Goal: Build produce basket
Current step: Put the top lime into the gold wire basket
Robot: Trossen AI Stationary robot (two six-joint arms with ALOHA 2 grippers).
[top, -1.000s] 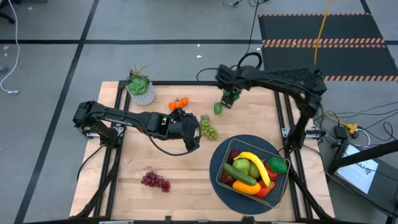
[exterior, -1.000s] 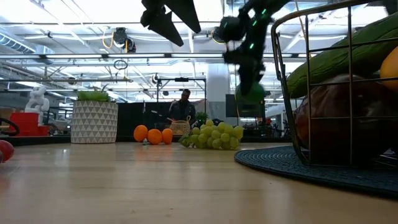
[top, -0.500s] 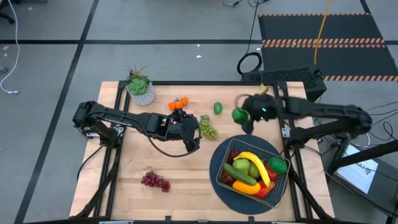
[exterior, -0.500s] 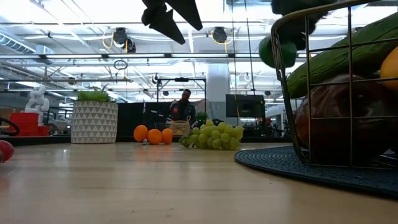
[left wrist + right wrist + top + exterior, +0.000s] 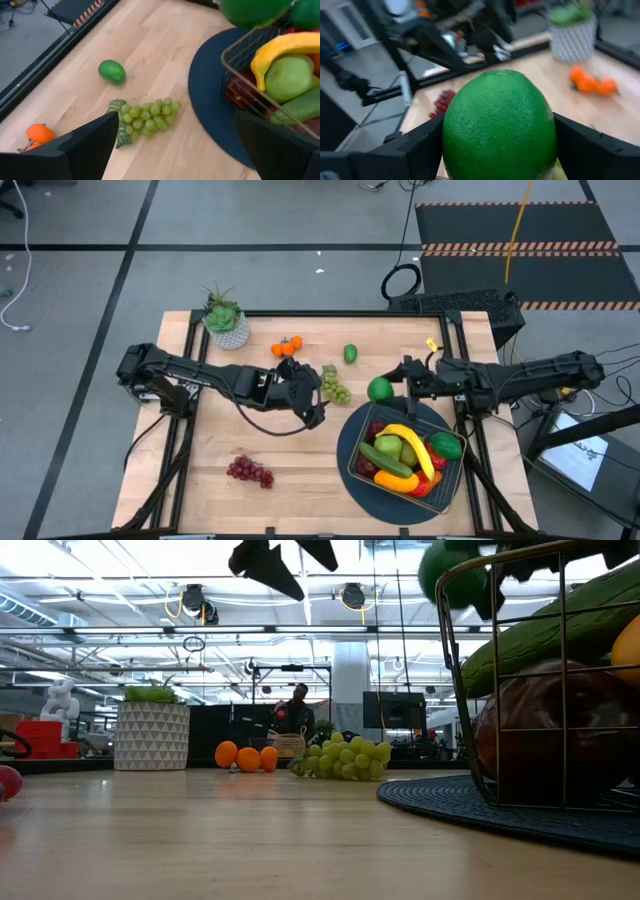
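Just beside the basket, at its far left corner, the right end effector holds a round green lime above the rim, its fingers pinching the fruit on either side; in the right wrist view the lime fills the space between them. The basket sits on a round dark blue mat on the desk and already carries a yellow banana, a cucumber, a green pear and other produce. Near the desk's middle, the left end effector hangs above the wood with fingers spread, just beside the green grapes. A second lime, oranges and a potted plant lie toward the far edge; purple grapes rest near the front.
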